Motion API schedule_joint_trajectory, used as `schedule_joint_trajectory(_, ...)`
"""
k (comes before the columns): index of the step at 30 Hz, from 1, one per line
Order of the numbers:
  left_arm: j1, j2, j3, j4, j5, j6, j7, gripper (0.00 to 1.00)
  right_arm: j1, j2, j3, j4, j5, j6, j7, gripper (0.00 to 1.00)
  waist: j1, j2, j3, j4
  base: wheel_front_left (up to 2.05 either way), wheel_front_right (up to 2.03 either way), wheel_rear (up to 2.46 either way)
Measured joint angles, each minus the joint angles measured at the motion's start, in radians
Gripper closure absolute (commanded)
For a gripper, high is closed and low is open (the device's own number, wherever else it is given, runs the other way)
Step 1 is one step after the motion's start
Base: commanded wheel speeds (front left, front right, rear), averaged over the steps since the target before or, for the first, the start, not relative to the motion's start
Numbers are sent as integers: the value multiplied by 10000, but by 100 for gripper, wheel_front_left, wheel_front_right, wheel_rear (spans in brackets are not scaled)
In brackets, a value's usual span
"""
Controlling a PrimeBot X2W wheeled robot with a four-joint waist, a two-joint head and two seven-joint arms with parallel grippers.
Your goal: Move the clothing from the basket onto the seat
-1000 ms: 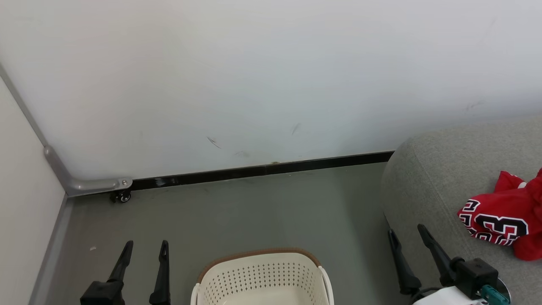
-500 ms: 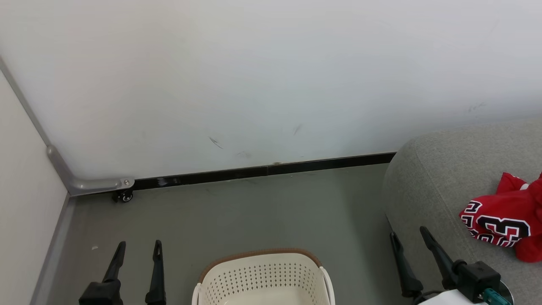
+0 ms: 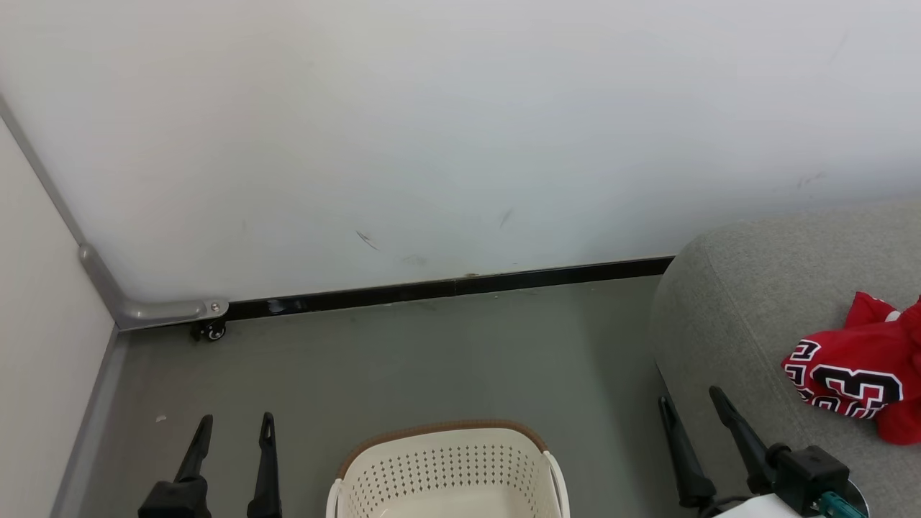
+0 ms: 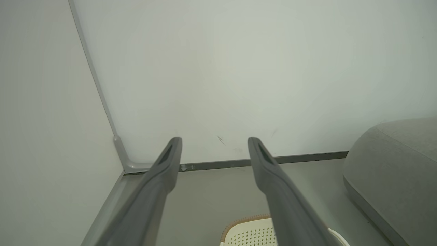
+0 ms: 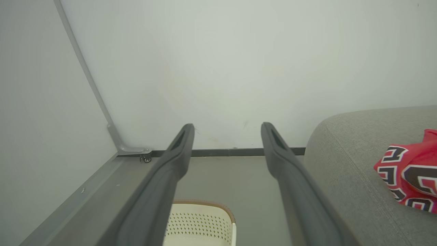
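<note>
The red jersey with black-and-white lettering lies crumpled on the grey sofa at the right; it appears again as the jersey on the sofa in the right wrist view. The shorts cannot be told apart from it. The cream perforated basket with a brown rim stands on the floor at the bottom centre, and the part of its inside that shows holds no cloth. My left gripper is open, left of the basket, holding nothing. My right gripper is open beside the sofa's front edge, holding nothing.
A white wall with a black baseboard runs across the back. A grey panel frame with a small caster stands in the left corner. Grey floor stretches between the wall, the basket and the sofa.
The left gripper's fingers have moved slightly lower in the picture. The whole picture has shifted a little. The jersey lies still on the sofa.
</note>
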Motion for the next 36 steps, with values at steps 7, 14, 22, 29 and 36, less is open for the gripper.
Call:
schedule_joint_trajectory(7, -1, -15, -15, 48, 82, 0, 0, 0, 8, 2, 109, -107, 102, 0, 58, 0, 0, 0, 12, 4, 0, 0, 0)
schedule_joint_trajectory(14, 238, -249, -138, 579, 71, -4, 2, 100, 310, 48, 151, 347, 100, 0, 73, 100, 0, 0, 15, 4, 0, 0, 0)
schedule_joint_trajectory(22, 430, -441, 82, 894, -533, -226, 270, 100, 579, 79, 67, 571, 708, 0, 221, 100, 0, 0, 34, 11, 0, 0, 0)
schedule_joint_trajectory(29, 346, -537, 366, 976, -1689, -456, 581, 100, 400, 82, -184, 621, 1845, 0, 499, 100, 1, 0, 74, 24, 0, 0, 0)
schedule_joint_trajectory(36, 287, -671, 596, 982, -2608, -644, 895, 100, 337, 86, -255, 602, 3026, 0, 756, 100, 16, 0, 149, 46, 0, 0, 0)
